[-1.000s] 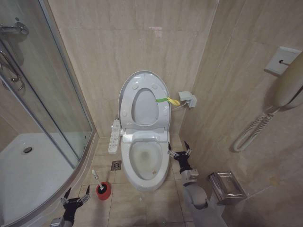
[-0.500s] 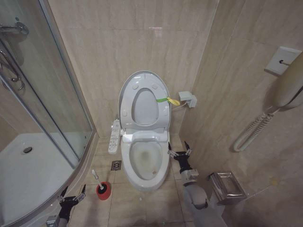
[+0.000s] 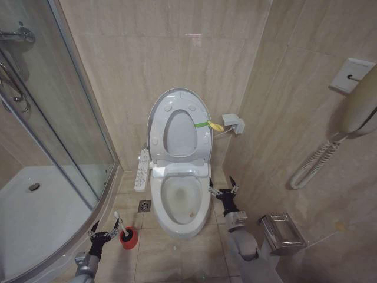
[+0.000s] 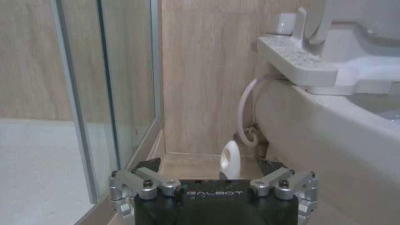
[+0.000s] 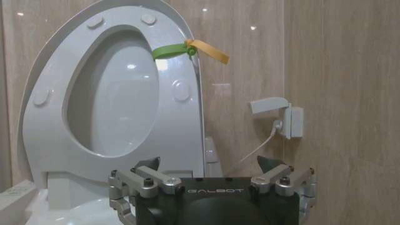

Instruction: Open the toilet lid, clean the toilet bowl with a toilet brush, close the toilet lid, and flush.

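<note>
The toilet lid [image 3: 178,94] stands raised against the wall, with the seat ring [image 3: 203,141] up against it and a green-yellow strap [image 3: 209,125] on its right edge. Below it the toilet bowl [image 3: 179,203] is uncovered. The toilet brush [image 3: 118,221] stands in its red holder [image 3: 128,237] on the floor, left of the bowl. My left gripper [image 3: 105,231] is open at the brush. In the left wrist view the white handle tip [image 4: 230,160] rises between its open fingers [image 4: 145,165]. My right gripper [image 3: 224,190] hangs open beside the bowl's right side, facing the raised lid [image 5: 112,103].
A glass shower enclosure [image 3: 70,118] and its white tray [image 3: 35,218] stand close on the left. A long white button panel [image 3: 142,170] and a floor drain [image 3: 144,206] lie left of the bowl. A wall phone [image 3: 359,106] and a metal paper holder [image 3: 283,233] are on the right.
My left gripper has moved down and forward from the lower left corner and now stands at the brush handle. The right arm has not moved.
</note>
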